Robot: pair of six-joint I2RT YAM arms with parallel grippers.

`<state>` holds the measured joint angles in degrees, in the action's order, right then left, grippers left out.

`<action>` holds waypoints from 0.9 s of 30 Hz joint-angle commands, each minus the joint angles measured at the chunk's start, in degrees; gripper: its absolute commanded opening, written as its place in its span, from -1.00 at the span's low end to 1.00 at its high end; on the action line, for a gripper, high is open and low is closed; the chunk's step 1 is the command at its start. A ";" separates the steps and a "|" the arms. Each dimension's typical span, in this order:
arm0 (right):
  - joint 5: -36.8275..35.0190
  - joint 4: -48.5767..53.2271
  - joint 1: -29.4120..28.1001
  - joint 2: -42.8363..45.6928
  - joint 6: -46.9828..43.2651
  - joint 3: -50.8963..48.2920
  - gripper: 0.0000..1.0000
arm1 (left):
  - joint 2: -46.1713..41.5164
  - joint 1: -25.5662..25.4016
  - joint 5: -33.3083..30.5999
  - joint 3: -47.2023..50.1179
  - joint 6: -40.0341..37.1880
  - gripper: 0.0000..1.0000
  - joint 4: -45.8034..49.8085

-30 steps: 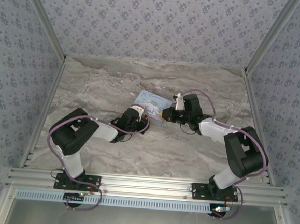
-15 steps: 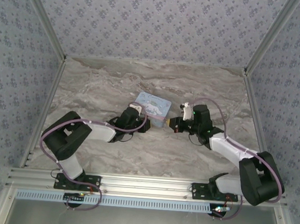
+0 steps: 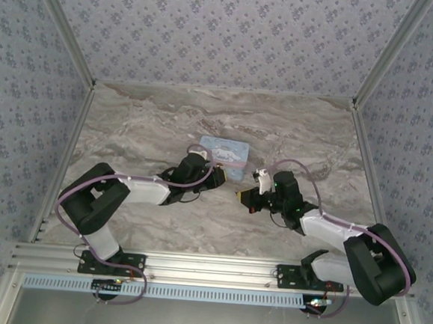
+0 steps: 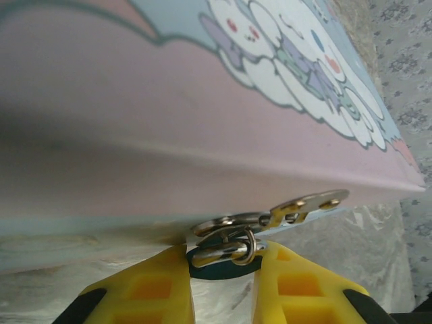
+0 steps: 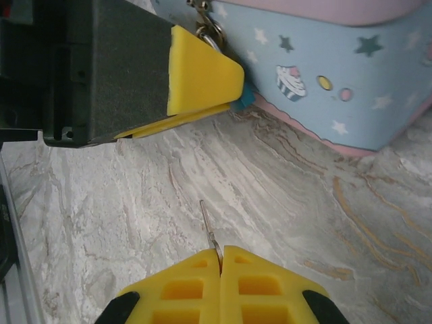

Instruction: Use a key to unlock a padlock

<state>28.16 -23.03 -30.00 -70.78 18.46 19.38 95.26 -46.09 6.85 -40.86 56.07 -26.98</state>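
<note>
The right gripper, fully closed, pinches the thin dark metal key, probably slippery, by its head. The left gripper clamps the body of the tiny, light teal-blue padlock.

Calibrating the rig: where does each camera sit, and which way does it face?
Top external: above and behind the bases, looking down at the table; both arms show, left gripper at the tin, right gripper nearby.
Left wrist: looks along its yellow fingers at the padlock they clamp beside the tin.
Right wrist: low over the table, facing the tin; its fingers pinch the key.
Shared: all show the tin; both wrist views, the padlock.
</note>
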 commanded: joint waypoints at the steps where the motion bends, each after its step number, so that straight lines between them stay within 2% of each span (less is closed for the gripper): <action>1: -1.94 -7.31 -0.59 -1.29 -2.07 -1.43 -1.00 | -2.89 -0.92 0.36 -2.20 2.69 -0.66 -1.48; 11: -1.52 -16.91 -0.98 -8.27 -1.23 -1.89 -1.00 | -3.39 -1.37 -0.99 -0.69 5.96 -0.67 -3.73; 27: -2.25 -28.43 -0.94 -16.45 0.43 -1.32 -1.00 | -5.30 -1.37 -1.97 -0.43 5.41 -0.67 -1.70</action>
<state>26.26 -47.44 -30.63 -86.26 18.39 17.78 92.99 -47.05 6.15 -41.08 62.24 -26.63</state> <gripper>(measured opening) 0.059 0.188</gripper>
